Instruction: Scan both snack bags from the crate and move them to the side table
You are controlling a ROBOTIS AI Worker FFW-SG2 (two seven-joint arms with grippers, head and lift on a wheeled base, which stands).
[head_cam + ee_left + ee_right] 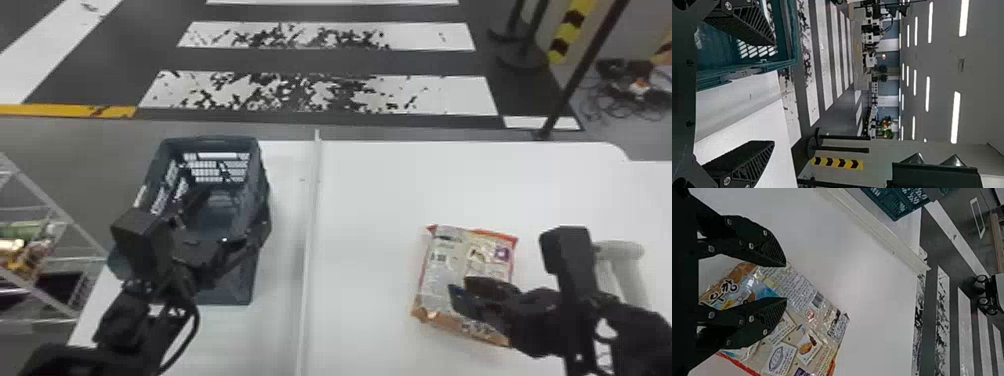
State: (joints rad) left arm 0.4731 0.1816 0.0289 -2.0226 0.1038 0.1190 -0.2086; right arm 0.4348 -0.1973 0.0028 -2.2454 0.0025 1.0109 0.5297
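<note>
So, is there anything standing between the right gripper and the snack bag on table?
Nothing visible does. The right gripper is open over part of the snack bag, and the crate stands off to the left.

White worktop (370,190): far right corner rounded; pale raised ridge (308,225) runs front to back across it. Open metal-wire rack (50,202) stands off the left edge. Beyond the far edge: grey floor (80,142), then dark floor (320,62) with worn white painted stripes (435,95), plus a yellow line (60,111) at left. Past the far right corner: black posts on round bases (522,57), yellow-and-black chevron strip (570,31) on a pale wall (883,149), tangled dark cables (602,107) on the floor. Left wrist view: grey ceiling (942,55), rows of lit white strip lights (964,17).
</note>
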